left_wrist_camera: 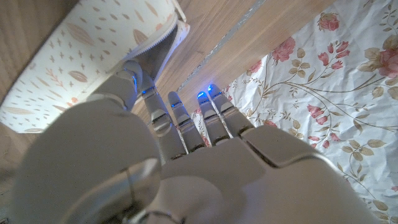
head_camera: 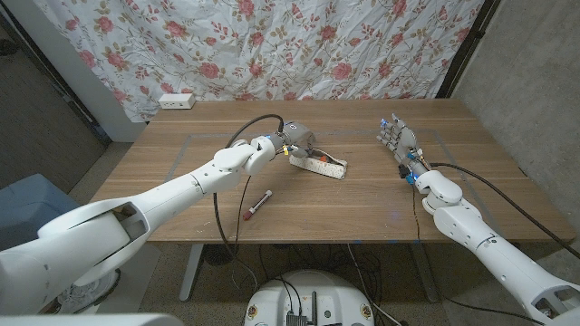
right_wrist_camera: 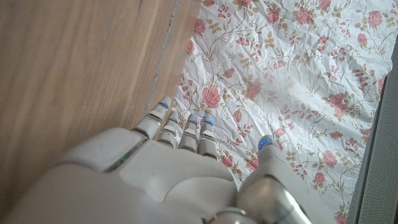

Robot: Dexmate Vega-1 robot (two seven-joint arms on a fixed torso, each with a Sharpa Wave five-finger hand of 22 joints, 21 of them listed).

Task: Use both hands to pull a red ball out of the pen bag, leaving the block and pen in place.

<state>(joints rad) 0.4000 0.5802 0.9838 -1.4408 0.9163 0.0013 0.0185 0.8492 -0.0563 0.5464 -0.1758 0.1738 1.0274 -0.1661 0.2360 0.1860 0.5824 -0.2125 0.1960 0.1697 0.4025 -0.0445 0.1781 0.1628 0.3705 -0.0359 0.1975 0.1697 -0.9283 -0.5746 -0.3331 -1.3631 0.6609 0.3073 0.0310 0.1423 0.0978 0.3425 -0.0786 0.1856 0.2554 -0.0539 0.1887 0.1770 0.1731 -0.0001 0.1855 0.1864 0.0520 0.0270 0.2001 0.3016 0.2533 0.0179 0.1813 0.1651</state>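
The pen bag [head_camera: 323,165], white with a leaf print, lies at the table's middle; it is open and something orange shows inside. My left hand [head_camera: 294,141] is at the bag's left end, fingers partly bent. In the left wrist view its thumb [left_wrist_camera: 127,84] touches the pen bag [left_wrist_camera: 81,59] by the zipper, while the other fingers reach past it over the wood. A pen [head_camera: 256,205] with a red tip lies on the table nearer to me, left of the bag. My right hand [head_camera: 399,141] stands apart at the right, fingers straight and holding nothing.
A white power strip [head_camera: 177,100] sits at the table's back left edge. A floral curtain [head_camera: 272,45] hangs behind the table. Cables run along both arms. Bare wood [head_camera: 362,199] lies between the bag and my right hand.
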